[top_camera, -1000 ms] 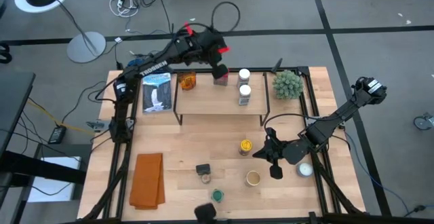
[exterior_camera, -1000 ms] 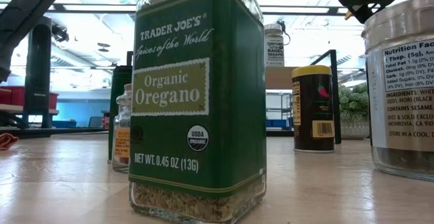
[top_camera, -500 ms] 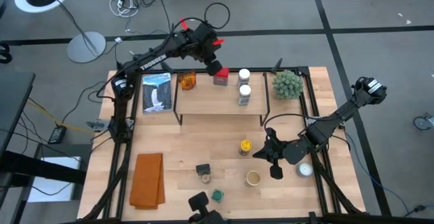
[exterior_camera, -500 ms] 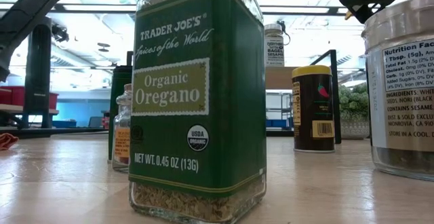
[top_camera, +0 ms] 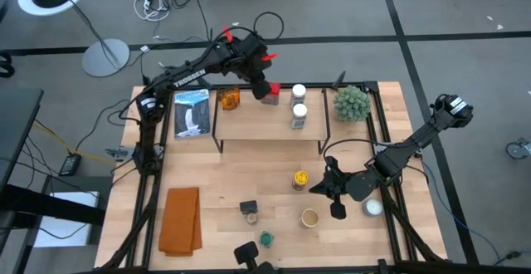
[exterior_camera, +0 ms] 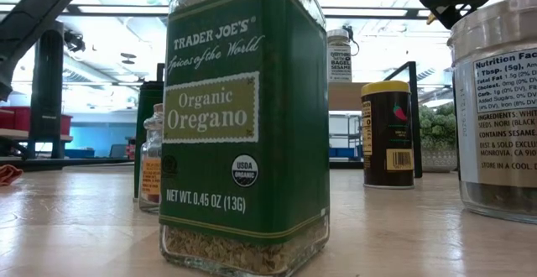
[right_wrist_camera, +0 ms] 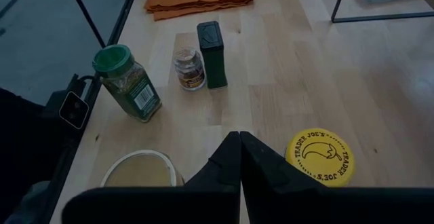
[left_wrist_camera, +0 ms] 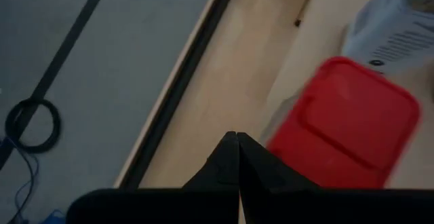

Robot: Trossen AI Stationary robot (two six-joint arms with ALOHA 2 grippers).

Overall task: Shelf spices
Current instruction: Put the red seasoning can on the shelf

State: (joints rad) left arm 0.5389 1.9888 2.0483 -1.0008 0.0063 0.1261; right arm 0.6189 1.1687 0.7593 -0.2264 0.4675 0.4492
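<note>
Here your left pincer (top_camera: 267, 89) hangs over the back edge of the shelf (top_camera: 270, 127), fingers pressed together and holding nothing, with the red tin (top_camera: 271, 92) standing just beside and under it. On that same board you have an amber jar (top_camera: 229, 99) near the left end and two white-capped jars (top_camera: 299, 108) upright, one behind the other, toward the right; apart from the nearer one, the front half of the board is bare wood. Your right pincer (top_camera: 335, 201) waits low over the desk (top_camera: 216, 191) in front of the shelf, also closed on nothing. Around it stand the yellow-lidded jar (top_camera: 300, 178), a tan-lidded jar (top_camera: 309, 217), a green-lidded jar (top_camera: 266, 239), a dark green tin (top_camera: 247, 207) and a small jar (top_camera: 251, 219) touching or nearly touching it, all upright. A spiky plant ball (top_camera: 352, 102) sits at the back right corner, an orange cloth (top_camera: 181, 220) at the front left.
</note>
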